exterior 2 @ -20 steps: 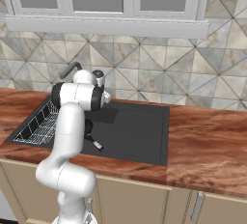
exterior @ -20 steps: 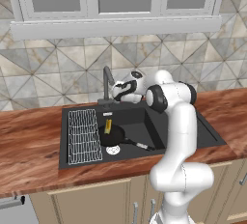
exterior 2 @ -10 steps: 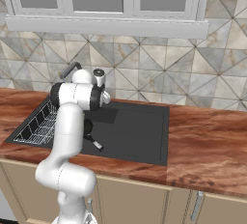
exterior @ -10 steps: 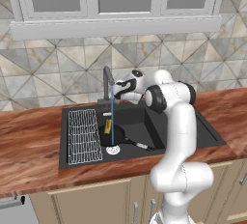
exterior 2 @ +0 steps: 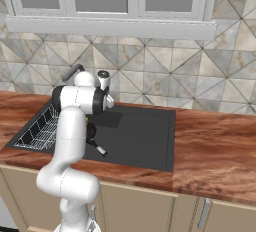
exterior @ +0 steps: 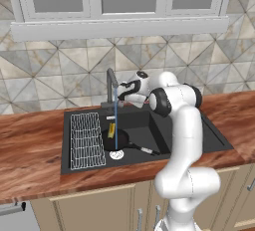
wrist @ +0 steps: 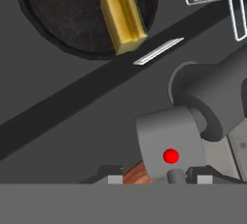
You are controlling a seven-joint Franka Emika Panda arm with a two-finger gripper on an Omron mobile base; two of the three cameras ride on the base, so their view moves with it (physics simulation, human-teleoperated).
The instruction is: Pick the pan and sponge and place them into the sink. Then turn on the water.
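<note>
The black sink (exterior: 209, 140) sits recessed in the wooden counter (exterior: 30, 155), a white wire rack (exterior: 87, 140) in its left half; the pan (exterior: 115, 140) lies in the basin under a thin blue stream of water (exterior: 116, 120) from the grey faucet (exterior: 111, 83); the gripper (exterior: 121, 93) hovers at the faucet, jaw state unclear; the sponge (wrist: 123, 15) rests in the pan.

You had a wooden worktop (exterior: 30, 150) carrying the black sink (exterior: 206, 138); pan (exterior: 113, 139), sponge (exterior: 111, 128) and wire rack (exterior: 87, 140) lay inside it.
</note>
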